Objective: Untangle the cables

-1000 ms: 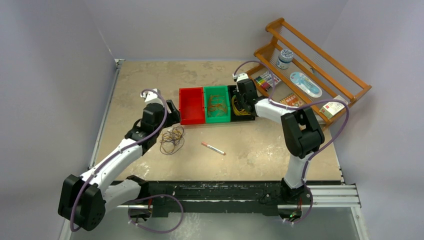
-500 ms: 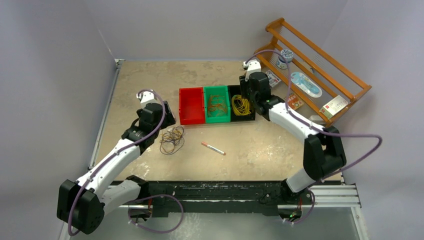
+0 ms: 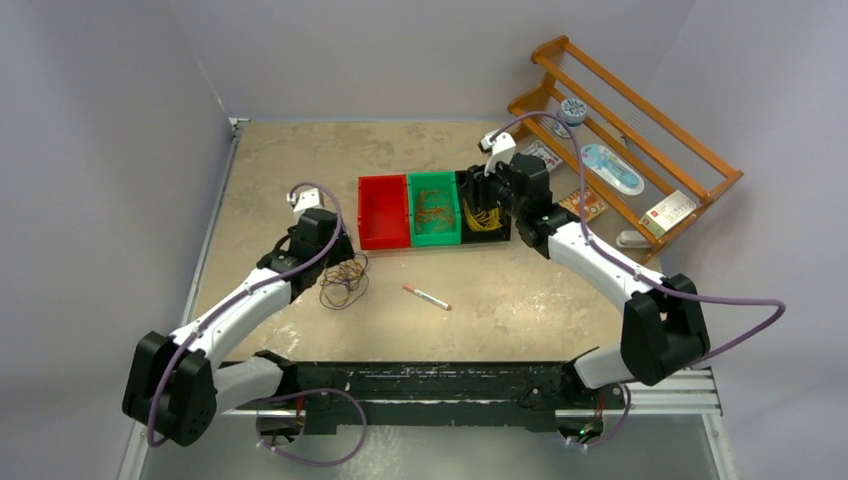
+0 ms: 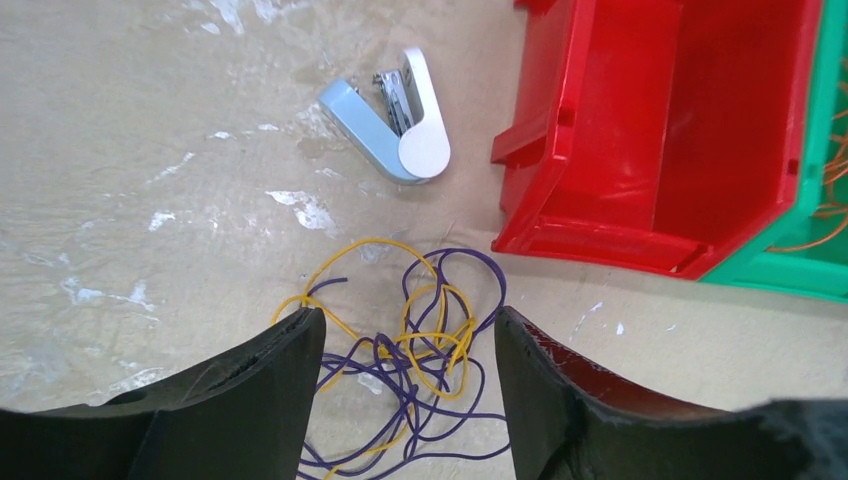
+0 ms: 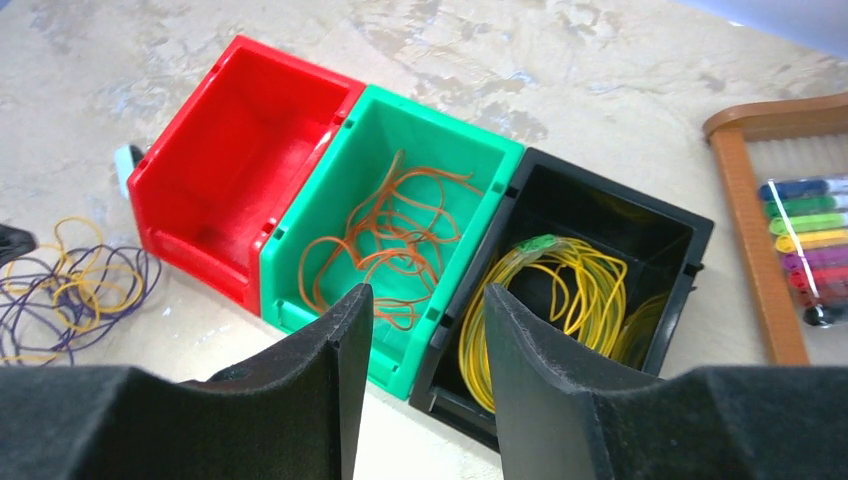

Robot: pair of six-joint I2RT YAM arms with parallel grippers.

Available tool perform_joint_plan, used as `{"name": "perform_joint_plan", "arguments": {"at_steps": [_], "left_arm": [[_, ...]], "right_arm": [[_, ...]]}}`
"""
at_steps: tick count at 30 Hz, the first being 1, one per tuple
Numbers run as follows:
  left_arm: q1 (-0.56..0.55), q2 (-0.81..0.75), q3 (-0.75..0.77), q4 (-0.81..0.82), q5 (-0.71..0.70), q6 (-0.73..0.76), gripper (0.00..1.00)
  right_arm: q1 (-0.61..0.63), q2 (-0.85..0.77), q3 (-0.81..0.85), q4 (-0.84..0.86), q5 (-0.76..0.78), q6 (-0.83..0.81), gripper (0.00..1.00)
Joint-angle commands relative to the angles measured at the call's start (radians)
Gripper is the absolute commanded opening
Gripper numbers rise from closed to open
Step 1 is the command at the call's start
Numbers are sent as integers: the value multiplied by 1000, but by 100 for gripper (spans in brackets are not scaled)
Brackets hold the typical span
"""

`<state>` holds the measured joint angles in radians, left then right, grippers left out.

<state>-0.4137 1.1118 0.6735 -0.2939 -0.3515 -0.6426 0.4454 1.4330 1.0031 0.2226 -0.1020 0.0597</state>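
The loose cables [image 4: 420,350], purple and yellow strands looped together, lie on the table in front of the red bin [image 4: 660,130]. My left gripper [image 4: 405,318] hangs open just above this tangle, a finger on either side, holding nothing. The top view shows the tangle [image 3: 343,278] beside the left gripper [image 3: 335,250]. An orange cable [image 5: 390,240] lies in the green bin [image 5: 480,150]. A yellow cable [image 5: 560,300] lies coiled in the black bin [image 5: 690,235]. My right gripper [image 5: 425,295] is open and empty, above the far part of the black bin, by the green bin.
A white and grey stapler [image 4: 395,120] lies left of the red bin. A pen [image 3: 427,297] lies on the table right of the tangle. A wooden rack [image 3: 620,130] at the back right holds markers [image 5: 810,240] and small packets.
The right gripper has opened, risen from the black bin and drawn back, leaving the yellow cable inside. The left gripper has come down a little over the tangle.
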Motion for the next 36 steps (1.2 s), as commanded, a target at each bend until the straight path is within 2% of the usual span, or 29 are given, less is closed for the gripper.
{"name": "perform_joint_plan", "arguments": {"at_steps": [1,7,13,21,32,36], "left_arm": [[-3,52,-7,72,51,0,60],[-2,104,-9,88,71,4,56],[-2,122,-20,81,82,-2,49],[-2,100,-42,58,116,3,31],[-24,98,14,-26,312,78,0],[-96,132,53,-28,337,100,0]], "right_arm": [[3,-15,-10,44,-60,13,48],[5,-12,-7,36,-54,11,48],[5,-6,4,32,-59,13,48],[7,-6,16,25,-65,13,48],[9,-37,2,27,-33,4,49],[7,-39,0,24,-16,-5,49]]}}
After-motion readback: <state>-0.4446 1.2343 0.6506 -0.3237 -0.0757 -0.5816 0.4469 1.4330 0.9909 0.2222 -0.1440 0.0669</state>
